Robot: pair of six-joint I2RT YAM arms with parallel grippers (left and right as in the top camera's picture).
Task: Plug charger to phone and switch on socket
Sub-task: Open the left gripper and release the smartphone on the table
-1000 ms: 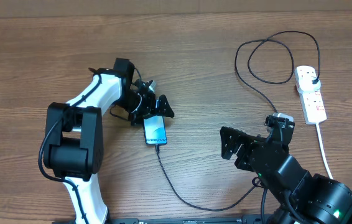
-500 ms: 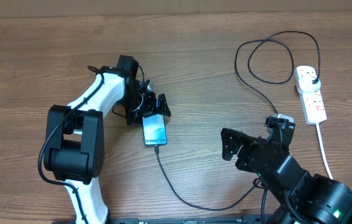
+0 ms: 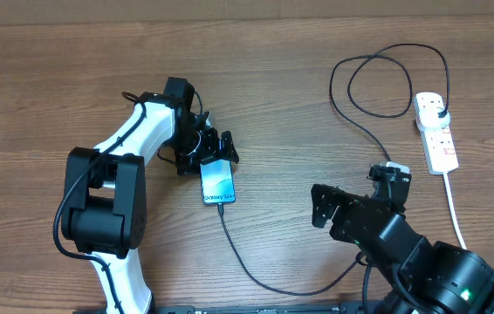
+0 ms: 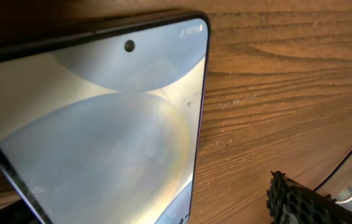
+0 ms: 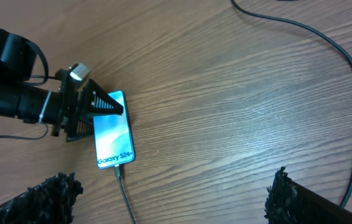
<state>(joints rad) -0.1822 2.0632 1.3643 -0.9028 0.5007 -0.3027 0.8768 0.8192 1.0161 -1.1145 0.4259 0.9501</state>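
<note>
The phone [image 3: 218, 183] lies screen up on the table, its "Galaxy" end towards me. It also shows in the right wrist view [image 5: 112, 132] and fills the left wrist view [image 4: 95, 130]. The charger cable [image 3: 256, 275] has its tip at the phone's near end [image 5: 117, 169] and looks inserted. It runs under my right arm and loops back to its white plug [image 3: 439, 111], seated in the white socket strip [image 3: 440, 144]. My left gripper [image 3: 212, 150] is open and straddles the phone's far end; one finger [image 4: 294, 202] stands apart from the phone's edge. My right gripper [image 5: 170, 202] is wide open and empty above bare table.
The strip's thick white cord [image 3: 456, 218] runs towards the front right edge. The cable makes a wide loop [image 3: 378, 83] at the back right. The table is brown wood.
My left gripper's fingers have shifted a little over the phone's far end. My right arm has shifted slightly. The phone and cable lie as before.
</note>
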